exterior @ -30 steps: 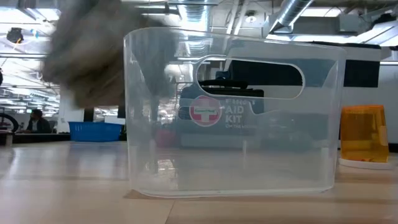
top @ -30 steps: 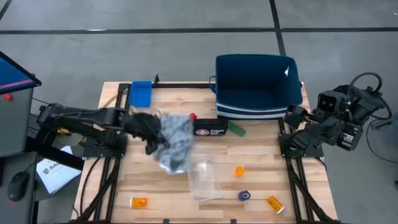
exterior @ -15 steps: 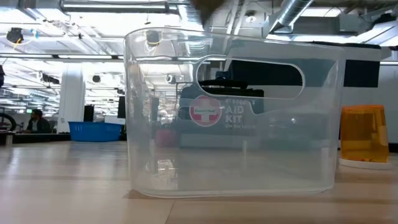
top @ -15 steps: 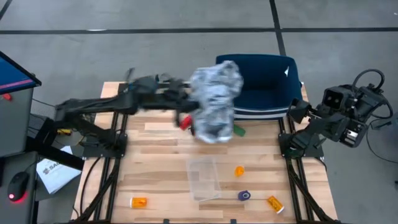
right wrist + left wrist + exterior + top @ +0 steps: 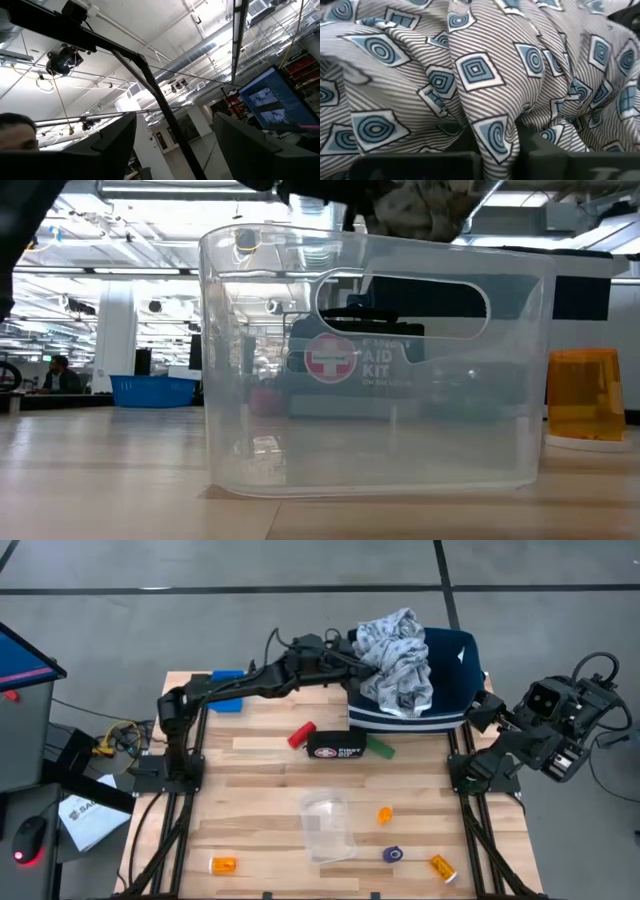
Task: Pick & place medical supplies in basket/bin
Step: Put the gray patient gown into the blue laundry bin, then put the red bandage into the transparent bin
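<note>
The grey patterned cloth hangs bunched from my left gripper, above the opening of the navy-blue bin at the table's far right. The cloth fills the left wrist view and shows at the top of the low view. My left gripper is shut on it. On the table lie a red roll, a green roll, a blue roll and three orange pill bottles. My right gripper waits open at the right edge, pointing up. My left gripper pinches a fold of the cloth between its two fingers, several layers bunched together. It reaches level from the table's left toward the bin. The cloth is lifted clear of the table and hangs slack below and beyond the fingers, over the bin.
A black first aid pouch lies mid-table beside the red and green rolls. A clear plastic container stands near the front, close before the low camera. A small blue tray sits at the far left. My right arm stands beside the bin.
My left arm has swung fast from the table's left-middle up and toward the far right, carrying the cloth from over the table's middle to above the bin. The red roll and the pouch, covered before, now show. The gripper has stayed shut on the cloth.
</note>
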